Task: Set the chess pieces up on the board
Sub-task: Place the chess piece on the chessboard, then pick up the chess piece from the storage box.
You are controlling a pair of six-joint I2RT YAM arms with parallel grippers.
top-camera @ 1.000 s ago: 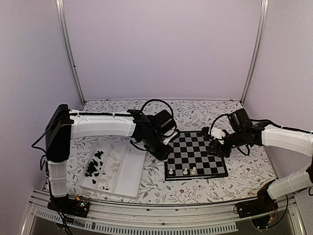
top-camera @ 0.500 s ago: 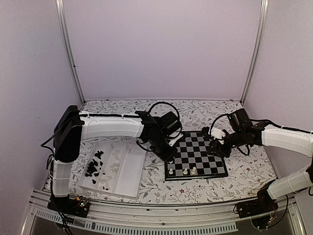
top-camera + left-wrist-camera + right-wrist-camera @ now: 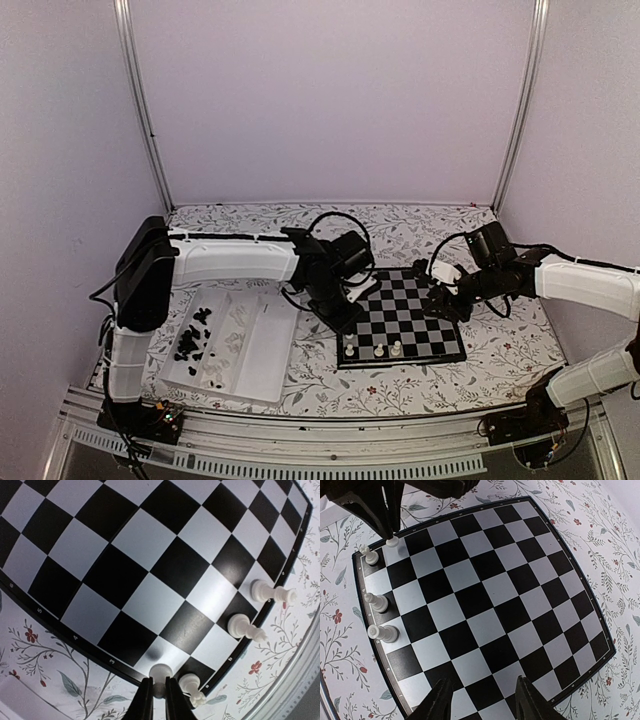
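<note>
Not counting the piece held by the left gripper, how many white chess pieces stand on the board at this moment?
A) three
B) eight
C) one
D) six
A: three white pieces stand free along one edge row of the board, and the left gripper pinches a fourth piece beside them.

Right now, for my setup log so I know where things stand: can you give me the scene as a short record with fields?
Held: round-headed cream-white plastic piece, pinched in the left fingers at a light square near the board's corner; contact with the board unclear
Placed: three cream-white pieces standing in the edge row of the black-and-silver chessboard
Right fingers: open, empty, above the board's right side
Supply: black and cream pieces in the white compartment tray
</note>
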